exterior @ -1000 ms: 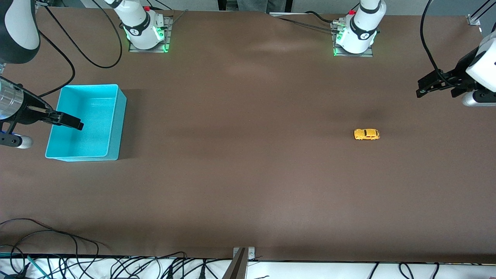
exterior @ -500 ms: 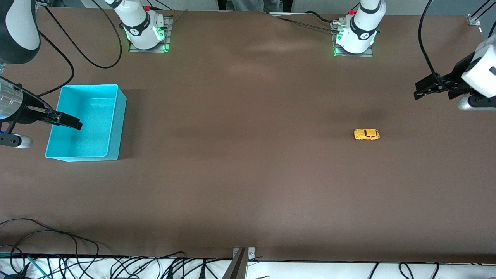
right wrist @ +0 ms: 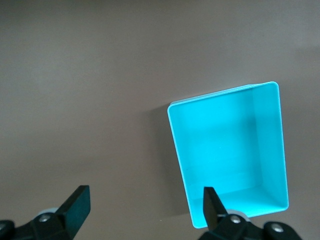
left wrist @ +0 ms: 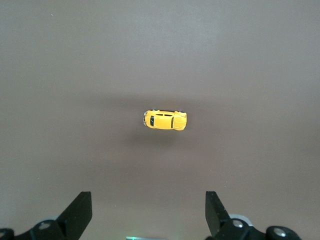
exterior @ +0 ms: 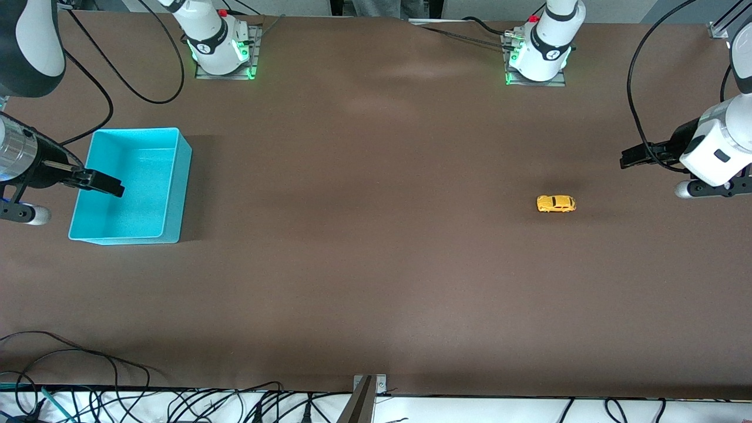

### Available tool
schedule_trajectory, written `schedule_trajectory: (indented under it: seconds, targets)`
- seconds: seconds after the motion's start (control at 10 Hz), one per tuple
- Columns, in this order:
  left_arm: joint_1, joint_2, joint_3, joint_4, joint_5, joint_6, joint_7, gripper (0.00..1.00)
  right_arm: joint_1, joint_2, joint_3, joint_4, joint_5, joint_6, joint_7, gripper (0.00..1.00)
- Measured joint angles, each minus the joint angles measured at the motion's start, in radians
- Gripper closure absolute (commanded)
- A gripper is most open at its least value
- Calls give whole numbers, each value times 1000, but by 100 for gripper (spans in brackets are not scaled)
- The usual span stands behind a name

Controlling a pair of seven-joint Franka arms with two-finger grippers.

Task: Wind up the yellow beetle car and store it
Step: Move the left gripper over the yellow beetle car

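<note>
Resting on four wheels on the matte brown table: car, tiny, glossy yellow-orange, rounded, dark windows, no writing legible. It lies ahead of my left gripper, jaws wide, empty. My right gripper, equally wide, empty, hangs over the smooth turquoise bin.

The brown tabletop carries a yellow beetle car toward the left arm's end and an open turquoise bin toward the right arm's end, well apart.
</note>
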Motion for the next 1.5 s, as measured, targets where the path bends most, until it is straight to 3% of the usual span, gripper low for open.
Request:
schedule_trajectory:
  seconds: [0.8,1.2,1.5]
  targets:
    - [-3,-55,0,-331,2,398,21,0,0,0,-4,0,0,0,0,0]
    - [-2,-60,0,-546,3,659,21,0,0,1,-4,0,0,-1,0,0]
    - [-2,-53,0,-617,4,686,64,0,1,5,-4,0,-1,-1,0,0]
